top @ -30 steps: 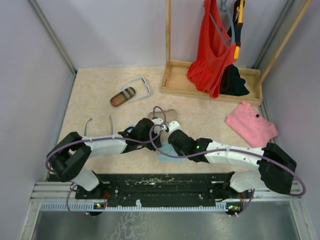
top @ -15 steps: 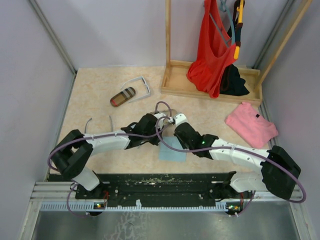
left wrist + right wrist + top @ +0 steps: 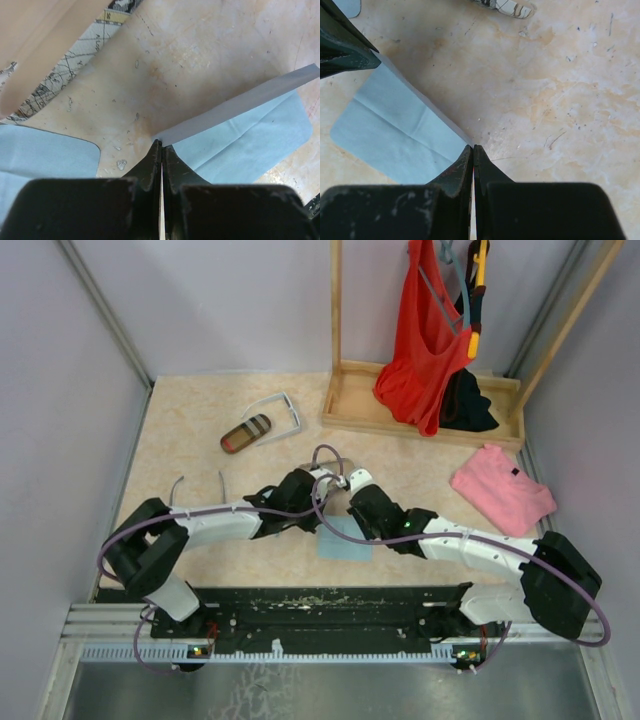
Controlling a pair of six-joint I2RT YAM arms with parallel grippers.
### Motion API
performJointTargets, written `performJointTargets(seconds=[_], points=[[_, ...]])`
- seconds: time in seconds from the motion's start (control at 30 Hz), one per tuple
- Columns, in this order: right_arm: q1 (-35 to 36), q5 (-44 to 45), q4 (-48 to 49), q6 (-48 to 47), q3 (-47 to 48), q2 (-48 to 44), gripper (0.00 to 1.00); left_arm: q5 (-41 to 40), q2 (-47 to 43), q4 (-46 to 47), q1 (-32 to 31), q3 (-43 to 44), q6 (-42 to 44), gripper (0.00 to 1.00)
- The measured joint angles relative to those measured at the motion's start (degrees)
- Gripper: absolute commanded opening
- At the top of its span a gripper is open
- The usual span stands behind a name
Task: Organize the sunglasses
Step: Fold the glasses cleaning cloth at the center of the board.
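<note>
Both arms have reached farther across the counter [image 3: 200, 430] than a second ago, uncovering more of the cloth below them; neither pair of glasses has shifted.

White-framed sunglasses [image 3: 278, 410] lie toward the far left of the counter, just beside a brown-striped case [image 3: 245, 433]. Dark wire sunglasses [image 3: 198, 488] lie at the left, close to the left arm's forearm. Neither pair is touched by an arm.

Left pincer [image 3: 161, 145]: pressed together, pinching a corner of the light blue cloth [image 3: 245, 145]. Right pincer [image 3: 472, 148]: pressed together, pinching the same cloth at its other far corner. The edge between the two is raised and drawn straight, while the rest of the cloth lies on the counter.

A grey-patterned case [image 3: 75, 55] lies just beyond the pincers, mostly hidden in the top view. A second blue cloth [image 3: 45, 155] shows at the left of the left wrist view.

Farther out, at the back right, a wooden rack [image 3: 350, 405] carries a red garment [image 3: 425, 330]. A pink folded garment [image 3: 502, 488] lies at the right of the counter.
</note>
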Motion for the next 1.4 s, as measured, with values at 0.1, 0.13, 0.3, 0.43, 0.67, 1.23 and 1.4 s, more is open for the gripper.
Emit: performJointTargets(seconds=[0.1, 0.13, 0.3, 0.43, 0.67, 1.23, 1.4], points=[[0.0, -1.8, -0.9, 0.8, 0.0, 0.0, 0.0, 0.0, 0.0, -0.3, -0.6, -0.4, 0.0, 0.01], [0.0, -2.3, -1.4, 1.0, 0.0, 0.0, 0.0, -0.1, 0.0, -0.5, -0.9, -0.5, 0.0, 0.01], [0.0, -4.7, -3.5, 2.4, 0.0, 0.0, 0.0, -0.4, 0.0, -1.4, -2.3, -1.0, 0.0, 0.01], [0.0, -6.3, -5.0, 3.2, 0.0, 0.0, 0.0, -0.7, 0.0, -1.8, -3.2, -1.3, 0.0, 0.01], [0.0, -8.9, -7.1, 4.0, 0.0, 1.4, 0.0, -1.4, -1.2, -2.8, -4.3, -2.2, -0.1, 0.01], [0.5, -11.5, -10.6, 5.7, 0.0, 2.1, 0.0, -2.7, -2.6, -4.3, -7.5, -3.6, -3.2, 0.01], [0.9, -12.4, -10.8, 5.6, 0.0, 1.4, 0.0, -2.8, -4.2, -4.8, -8.0, -4.2, -3.6, 0.01]])
